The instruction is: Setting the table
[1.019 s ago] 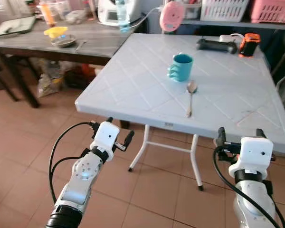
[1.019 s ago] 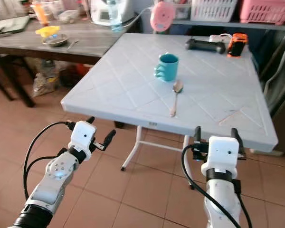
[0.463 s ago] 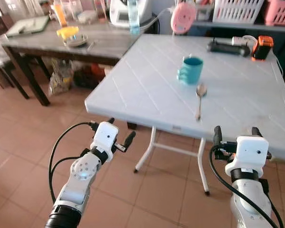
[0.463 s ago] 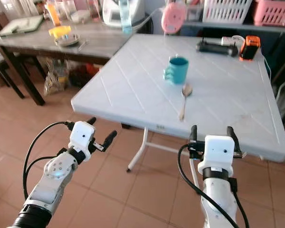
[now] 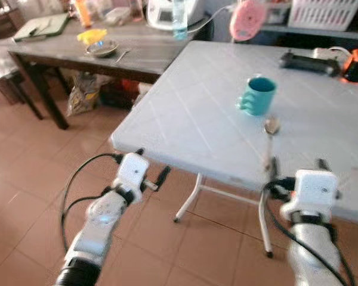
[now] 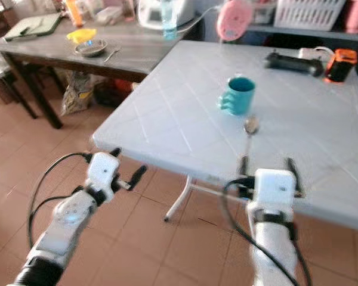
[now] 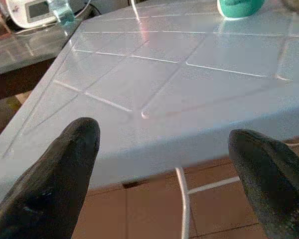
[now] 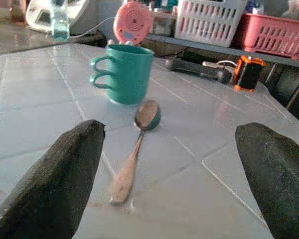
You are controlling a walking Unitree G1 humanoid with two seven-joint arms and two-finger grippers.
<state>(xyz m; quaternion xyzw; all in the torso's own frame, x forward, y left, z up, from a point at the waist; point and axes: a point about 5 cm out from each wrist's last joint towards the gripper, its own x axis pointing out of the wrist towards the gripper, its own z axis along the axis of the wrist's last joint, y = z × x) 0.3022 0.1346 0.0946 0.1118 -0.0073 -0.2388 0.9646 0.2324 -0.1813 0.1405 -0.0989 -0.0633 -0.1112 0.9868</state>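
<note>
The whole view has shifted and blurred against the earlier pictures, and the table (image 5: 185, 113) now looms larger and nearer: the camera has moved, so the robot is judged to be walking up to the near edge. The mug (image 5: 258, 95) and spoon (image 5: 269, 136) lie as they did relative to each other, mug upright toward the far middle, spoon just nearer, its bowl by the mug's base and its handle pointing at the robot.

The right gripper (image 6: 268, 167) now hangs at the near edge, straight in line with the spoon handle, fingers (image 8: 55, 179) spread wide and holding nothing. The left gripper (image 5: 149, 170) sits lower, just short of the table's left near edge, also wide open and empty.

That puts the spoon almost within the right arm's reach; nothing is grasped yet, so the setting itself has barely begun.
</note>
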